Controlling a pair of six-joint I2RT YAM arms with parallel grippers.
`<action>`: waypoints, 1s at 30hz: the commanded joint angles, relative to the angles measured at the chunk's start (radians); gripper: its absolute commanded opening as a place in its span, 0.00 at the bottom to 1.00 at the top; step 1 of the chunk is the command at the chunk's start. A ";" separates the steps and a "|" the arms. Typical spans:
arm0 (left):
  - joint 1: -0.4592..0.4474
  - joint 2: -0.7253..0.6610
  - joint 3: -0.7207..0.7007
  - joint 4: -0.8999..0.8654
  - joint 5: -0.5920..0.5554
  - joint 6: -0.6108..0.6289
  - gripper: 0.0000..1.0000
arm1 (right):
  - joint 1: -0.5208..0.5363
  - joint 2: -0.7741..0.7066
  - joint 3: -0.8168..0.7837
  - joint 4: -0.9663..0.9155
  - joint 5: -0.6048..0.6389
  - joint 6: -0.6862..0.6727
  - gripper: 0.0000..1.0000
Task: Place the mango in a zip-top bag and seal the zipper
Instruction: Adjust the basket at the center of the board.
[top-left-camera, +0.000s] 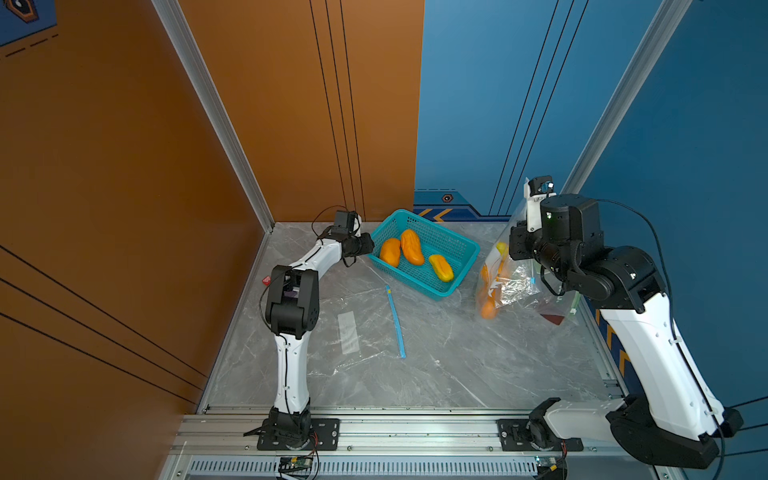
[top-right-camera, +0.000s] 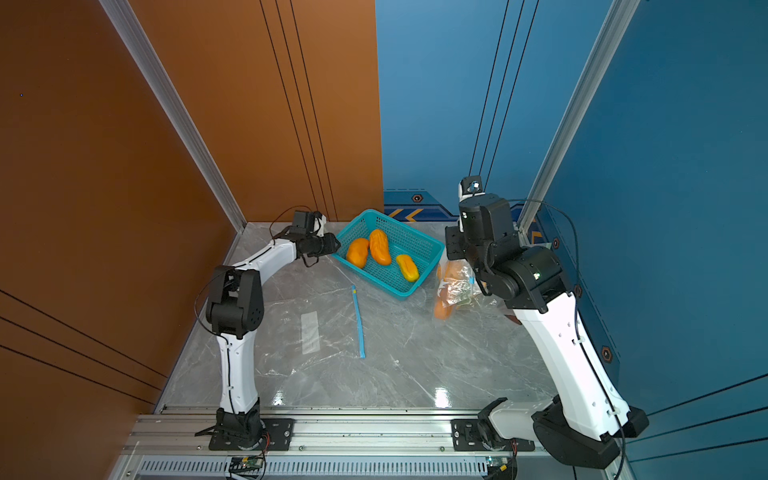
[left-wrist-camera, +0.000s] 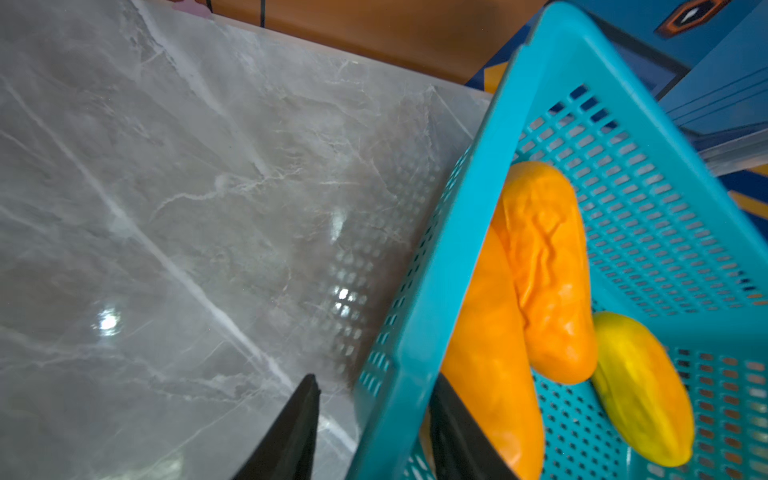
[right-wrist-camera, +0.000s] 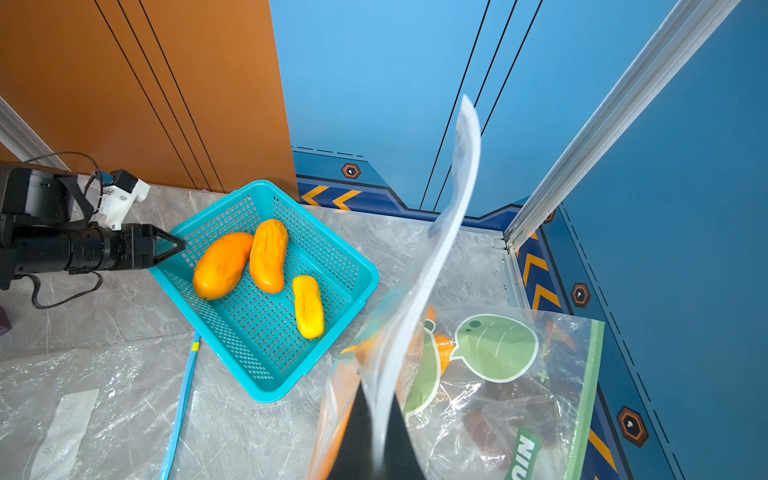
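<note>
The left gripper (left-wrist-camera: 376, 380) sits at the left corner of the teal basket (top-left-camera: 436, 228). Its jaws straddle the rim, one finger outside the wall and one inside, just beside the orange mango (top-left-camera: 390, 252). A sliver of table (top-left-camera: 478, 365) shows between the outer finger and the wall, so I cannot tell whether it has bitten or only stands around it; it holds no fruit.

All three loose fruits lie in the basket at the far middle of the table. The orange mango touches the second orange mango (top-left-camera: 412, 247); the yellow mango (top-left-camera: 441, 268) lies apart to their right.

On the right, the right gripper (right-wrist-camera: 376, 432) is pinched tight on the film of the lifted bag (top-left-camera: 505, 282), which has orange fruit slumped in its bottom. The green-printed bag (right-wrist-camera: 519, 374) lies just beside it. The flat bag (top-left-camera: 365, 332) lies empty at the near left, its blue zipper (top-left-camera: 395, 320) along its right edge.

My worry is the basket: if those jaws close on the wall rather than a mango, any pull would likely drag or tip it and the fruit would roll. The inner finger could also shove the nearest mango aside. The lifted bag hangs from a thin edge of film; the weight below could slide it out of the pinch.
</note>
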 joint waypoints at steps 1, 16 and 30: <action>0.005 -0.089 -0.050 -0.020 -0.151 -0.004 0.27 | -0.037 -0.008 -0.018 0.061 -0.056 0.016 0.00; 0.013 -0.247 -0.253 0.006 -0.279 -0.078 0.24 | -0.185 0.172 0.036 0.154 -0.342 -0.034 0.00; 0.038 -0.273 -0.343 0.064 -0.251 -0.146 0.42 | -0.218 0.354 0.174 0.172 -0.398 -0.009 0.00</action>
